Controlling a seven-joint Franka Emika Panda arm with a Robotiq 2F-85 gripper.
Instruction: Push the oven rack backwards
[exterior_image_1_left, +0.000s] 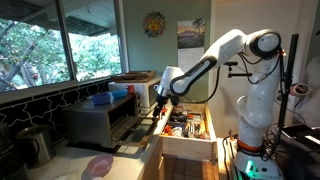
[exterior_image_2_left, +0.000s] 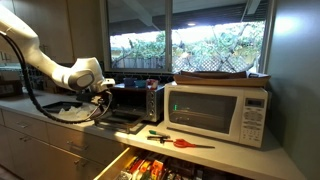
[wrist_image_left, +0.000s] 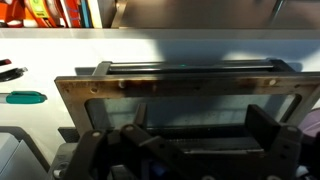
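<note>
With my gripper (wrist_image_left: 180, 150) spread wide above the drop-down door (wrist_image_left: 180, 95), and the oven rack (exterior_image_1_left: 132, 121) barely discernible at the toaster oven's (exterior_image_1_left: 100, 120) mouth, I risk pressing the door or skating over the rack's thin edge.

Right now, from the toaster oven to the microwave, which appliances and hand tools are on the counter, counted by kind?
Toaster oven: 1
Microwave: 1
Green-handled tool: 1
Red-handled tool: 1
Total: 4
</note>
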